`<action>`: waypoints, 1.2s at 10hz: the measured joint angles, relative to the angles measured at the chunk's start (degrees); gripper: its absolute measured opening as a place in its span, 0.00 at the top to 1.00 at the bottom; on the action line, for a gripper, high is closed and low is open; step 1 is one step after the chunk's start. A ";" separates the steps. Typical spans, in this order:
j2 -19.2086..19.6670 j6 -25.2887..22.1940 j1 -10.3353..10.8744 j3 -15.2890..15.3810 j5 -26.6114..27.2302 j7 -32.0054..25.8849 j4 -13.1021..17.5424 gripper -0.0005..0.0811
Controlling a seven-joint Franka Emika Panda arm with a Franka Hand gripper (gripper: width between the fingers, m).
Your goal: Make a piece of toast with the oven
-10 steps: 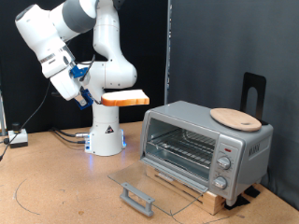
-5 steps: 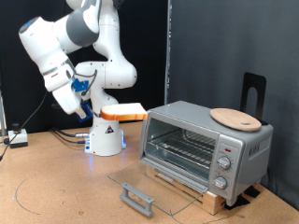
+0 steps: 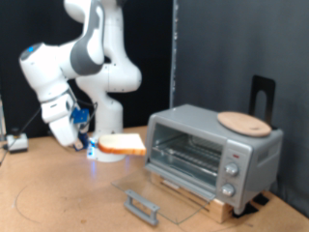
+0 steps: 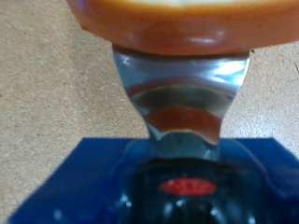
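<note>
The piece of toast [image 3: 124,144] is a flat slice with a pale face and orange-brown crust. My gripper [image 3: 98,146] is shut on the handle of a spatula that holds it level, low above the table, just to the exterior view's left of the oven [image 3: 214,145]. The oven's glass door [image 3: 145,186] lies open and flat, and the wire rack [image 3: 188,153] shows inside. In the wrist view the toast [image 4: 177,19] sits on the spatula's shiny metal blade [image 4: 182,93] above the tan table.
A round wooden board [image 3: 241,122] lies on the oven's top. A black stand [image 3: 262,95] rises behind the oven. The door's grey handle [image 3: 142,205] sticks out near the exterior view's bottom. Cables and a small box [image 3: 17,142] lie at the left.
The arm has swung down and carried the toast from about shoulder height to about a hand's length above the table, at the level of the oven's opening. The oven and board have not moved.
</note>
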 joint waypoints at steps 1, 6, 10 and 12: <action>2.04 1.88 0.47 0.06 1.35 -0.88 0.12 0.51; 7.29 8.14 4.14 3.06 6.29 -2.75 0.88 0.51; 6.29 11.33 7.44 7.85 8.43 -2.20 -0.11 0.51; 4.20 11.93 8.52 10.02 8.80 -1.34 -1.74 0.51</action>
